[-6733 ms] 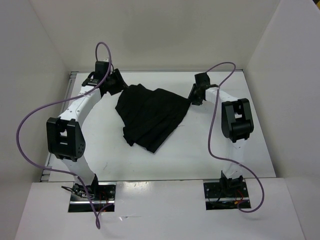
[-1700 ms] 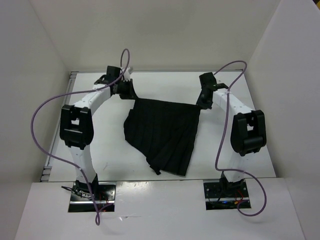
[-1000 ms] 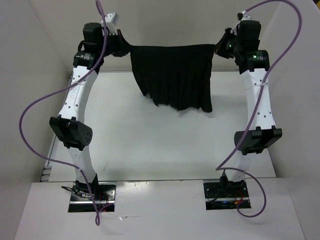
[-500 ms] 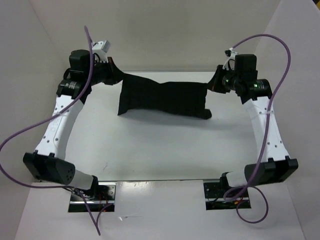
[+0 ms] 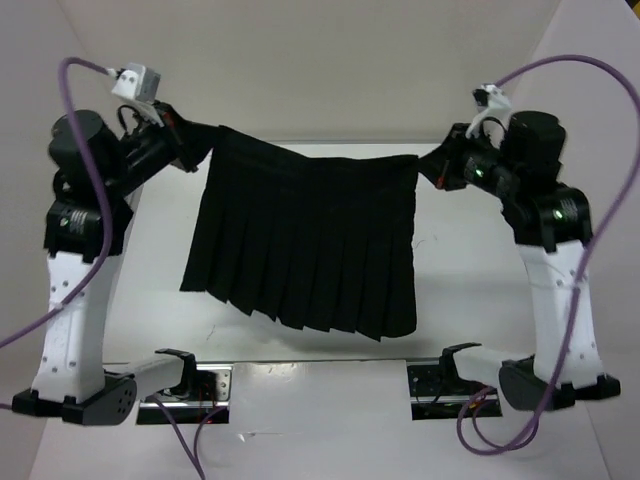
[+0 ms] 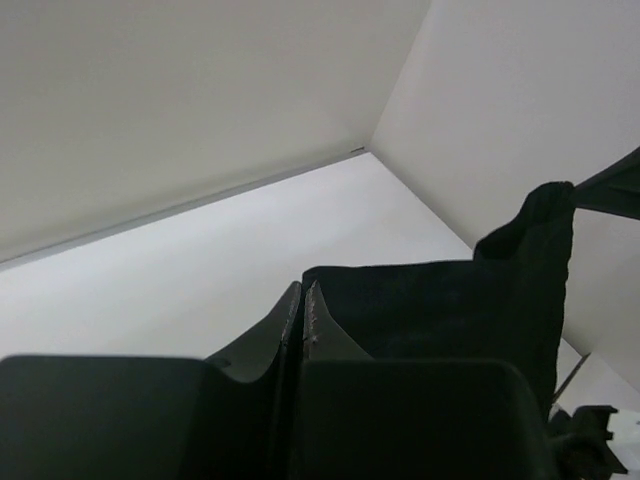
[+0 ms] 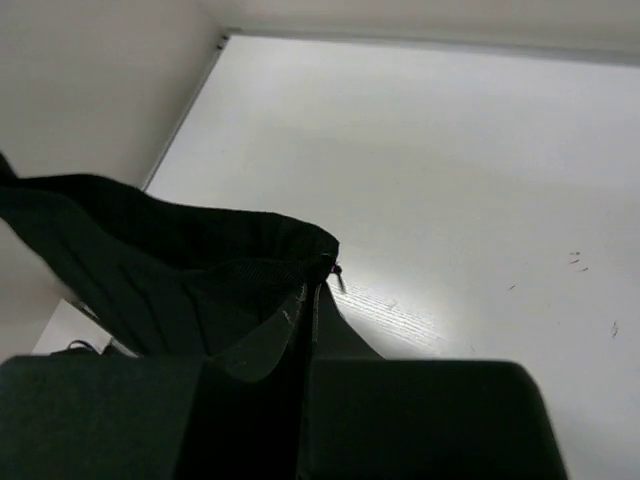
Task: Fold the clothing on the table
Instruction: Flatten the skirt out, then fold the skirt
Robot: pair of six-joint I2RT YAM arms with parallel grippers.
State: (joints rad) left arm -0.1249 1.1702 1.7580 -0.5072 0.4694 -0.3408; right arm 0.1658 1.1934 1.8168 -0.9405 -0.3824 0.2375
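Item: black pleated skirt (image 5: 305, 240), hanging spread in the air above the white surface (image 5: 465, 275), waistband uppermost and stretched wide, hem loose below. left end effector (image 5: 200, 140): pinched tight on one waistband corner. right end effector (image 5: 437, 168): pinched tight on the other. Handling note: lower both corners level and together with the band kept taut, so the hem lands first and the pleats settle flat rather than bunched.

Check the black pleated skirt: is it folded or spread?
Spread: the pleated skirt hangs full-width, pleats fanned, waistband corners pinched by the left tool and the right tool.
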